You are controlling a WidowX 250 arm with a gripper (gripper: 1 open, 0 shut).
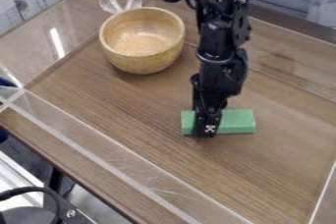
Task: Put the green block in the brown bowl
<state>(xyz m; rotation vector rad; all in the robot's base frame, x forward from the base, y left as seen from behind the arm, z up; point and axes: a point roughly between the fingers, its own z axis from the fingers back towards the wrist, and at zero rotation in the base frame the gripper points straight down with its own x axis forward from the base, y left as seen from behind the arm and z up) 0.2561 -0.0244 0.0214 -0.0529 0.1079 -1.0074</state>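
One black robot arm (217, 41) reaches down from the top centre of the frame, its fingers (206, 125) pointing straight down at the lower middle of the picture. They are drawn together on the small flat bright green rectangular block (234, 123), meeting it left of its centre, so that a strip of the block shows on their left and a larger part on their right. The block lies flat on the brown wood-grain table (118, 120), right of centre and a little below the middle of the frame.

The round light tan wooden bowl (141, 39), thick-walled with a pale grained inside, stands upright on the table in the upper left of the frame, well apart from the block and up-left of it. Nothing lies inside the bowl. A clear plastic wall (79, 120) runs along the near edge of the table, from the left side toward the lower right, and meets another clear panel at the left edge.
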